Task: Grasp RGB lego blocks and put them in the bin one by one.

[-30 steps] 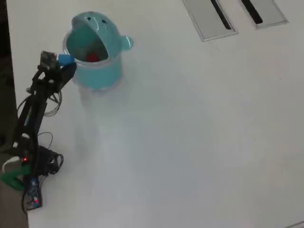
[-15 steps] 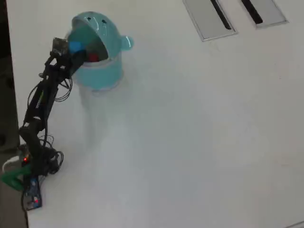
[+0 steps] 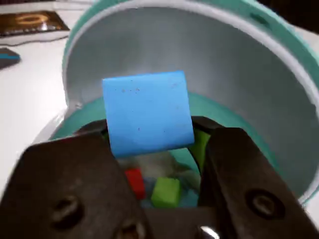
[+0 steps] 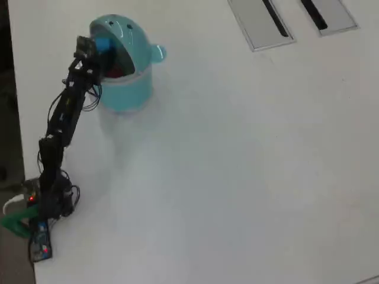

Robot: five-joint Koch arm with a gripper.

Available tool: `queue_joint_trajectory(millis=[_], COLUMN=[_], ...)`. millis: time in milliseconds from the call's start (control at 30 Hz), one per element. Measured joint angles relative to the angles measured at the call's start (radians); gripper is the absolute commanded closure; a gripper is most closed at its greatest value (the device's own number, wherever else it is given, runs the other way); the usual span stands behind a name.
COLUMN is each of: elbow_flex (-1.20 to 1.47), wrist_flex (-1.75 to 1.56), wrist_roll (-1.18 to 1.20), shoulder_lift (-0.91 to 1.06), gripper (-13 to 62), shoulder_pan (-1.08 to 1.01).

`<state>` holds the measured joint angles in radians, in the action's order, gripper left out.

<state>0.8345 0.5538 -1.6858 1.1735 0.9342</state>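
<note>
Wrist view first: the blue block (image 3: 147,112) fills the middle of the frame, pinched between the two dark jaws of the gripper (image 3: 154,142), which rise from the lower left and lower right corners. The jaws are clamped on it, one on each side of its lower edge. Right behind and around it curves the pale inner wall of the teal bin (image 3: 239,74), the hood arching across the top of the frame. Down low, in the gap between the jaws, the red block (image 3: 134,181) and the yellow-green block (image 3: 166,191) lie side by side inside the bin, red on the left, green on the right.

Over to the overhead view: the bin (image 4: 127,83) stands on the white table (image 4: 237,165) in the upper left of the frame, and the arm (image 4: 62,118) stretches up from the lower left edge to its mouth. The blue block (image 4: 104,45) shows at the bin's opening, a dab of red beneath it. Two grey panels (image 4: 257,26) with black slots lie at the top right, well apart from the bin.
</note>
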Motion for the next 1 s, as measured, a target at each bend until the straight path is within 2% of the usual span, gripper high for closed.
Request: queue_joint_trajectory(millis=[100,467,700,1000], elbow_flex=[0.000,-0.003,0.005,0.140], wrist_flex=[0.000,-0.015,-0.015,-0.017], wrist_roll=[-0.025,-0.069,-0.067,0.018], shoulder_lift=[-0.008,0.014,0.149,0.359], gripper=[22.3,20.0,19.2,19.2], shoulder_pan=[0.002,0.002,-0.002,-0.049])
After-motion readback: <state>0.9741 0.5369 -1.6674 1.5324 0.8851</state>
